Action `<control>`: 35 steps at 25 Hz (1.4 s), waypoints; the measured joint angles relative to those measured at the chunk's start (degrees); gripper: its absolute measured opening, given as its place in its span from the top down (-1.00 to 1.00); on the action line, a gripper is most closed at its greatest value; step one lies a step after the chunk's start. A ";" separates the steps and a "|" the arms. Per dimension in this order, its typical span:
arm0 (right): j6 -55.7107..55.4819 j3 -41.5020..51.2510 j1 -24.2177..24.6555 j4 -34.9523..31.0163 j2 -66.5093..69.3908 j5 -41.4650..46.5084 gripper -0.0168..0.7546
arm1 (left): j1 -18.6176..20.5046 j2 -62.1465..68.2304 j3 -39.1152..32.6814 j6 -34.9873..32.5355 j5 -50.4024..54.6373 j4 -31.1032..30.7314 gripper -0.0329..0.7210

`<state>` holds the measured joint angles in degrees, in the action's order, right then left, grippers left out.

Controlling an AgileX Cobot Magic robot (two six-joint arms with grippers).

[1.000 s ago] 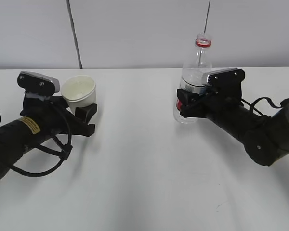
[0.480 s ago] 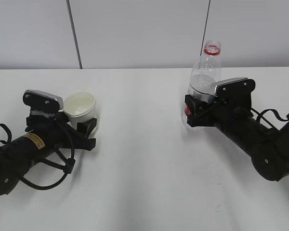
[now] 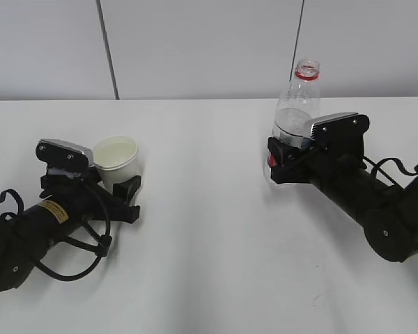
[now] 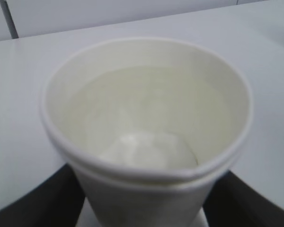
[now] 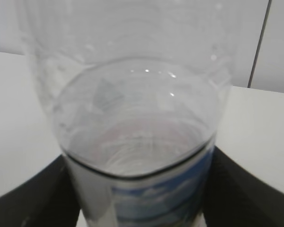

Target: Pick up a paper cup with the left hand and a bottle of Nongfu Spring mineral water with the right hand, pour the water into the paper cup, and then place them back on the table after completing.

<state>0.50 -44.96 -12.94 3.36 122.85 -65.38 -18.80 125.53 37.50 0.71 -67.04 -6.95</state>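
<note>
The white paper cup (image 3: 117,160) stands upright at the left with water in it, seen from above in the left wrist view (image 4: 146,123). My left gripper (image 3: 122,184) is shut on it, a black finger (image 4: 33,198) on each side, low over the white table (image 3: 209,243). The clear, uncapped water bottle (image 3: 293,115) with a red neck ring stands upright at the right, some water left in it (image 5: 137,142). My right gripper (image 3: 274,164) is shut on its labelled lower part, fingers (image 5: 248,189) on both sides.
A grey panelled wall runs behind the table's far edge. A small dark scuff (image 3: 313,298) marks the tabletop at the front right. Black cables loop beside both arms.
The left arm has sunk lower with the cup, toward the tabletop. The right arm moved right with the bottle a second ago and has held still since.
</note>
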 joint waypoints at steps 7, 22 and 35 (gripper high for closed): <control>0.13 0.00 0.00 -1.28 0.00 0.00 -0.66 | 0.00 0.31 0.00 -0.05 0.74 2.14 -0.51; 0.25 9.84 0.00 -3.92 -4.12 -0.11 -0.70 | 0.00 -3.44 -7.08 -0.05 1.34 3.06 -0.56; 1.87 19.67 0.00 -15.02 -9.54 -0.11 -0.66 | 0.00 -10.31 -15.25 -5.30 1.53 11.67 -0.56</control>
<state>2.37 -25.29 -12.94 -11.66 113.31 -65.49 -18.80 115.22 22.26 -4.59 -65.51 4.71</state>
